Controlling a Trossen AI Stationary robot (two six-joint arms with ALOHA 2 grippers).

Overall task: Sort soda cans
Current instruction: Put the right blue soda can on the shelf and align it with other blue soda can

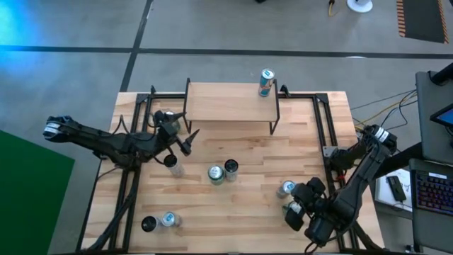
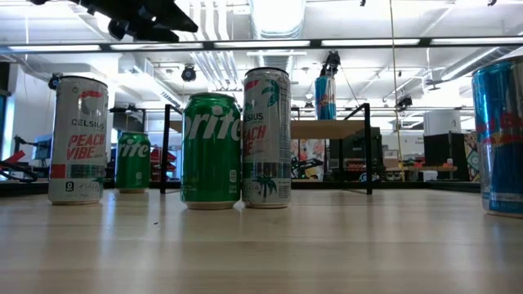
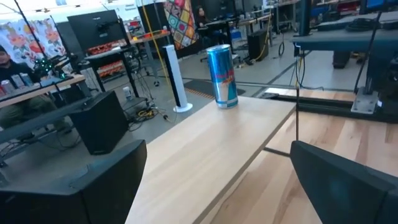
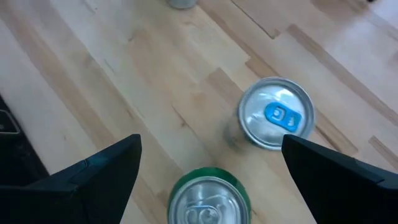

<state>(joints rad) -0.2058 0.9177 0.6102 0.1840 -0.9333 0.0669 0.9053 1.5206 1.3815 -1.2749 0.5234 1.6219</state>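
Two cans, a green-sided can and a blue-tabbed can, stood below the right gripper, whose fingers were spread and empty, so it should centre over the green one before descending, while the left gripper, also unclenched, hovered facing the shelf's blue can.

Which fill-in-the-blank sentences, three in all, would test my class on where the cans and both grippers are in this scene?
1. The tall blue metal can stands alone on the raised wooden ____.
2. The right gripper hangs open over a silver-topped can with a blue tab and a ____ can.
3. The left gripper, near the shelf, holds ____.

Missing words: shelf; green; nothing
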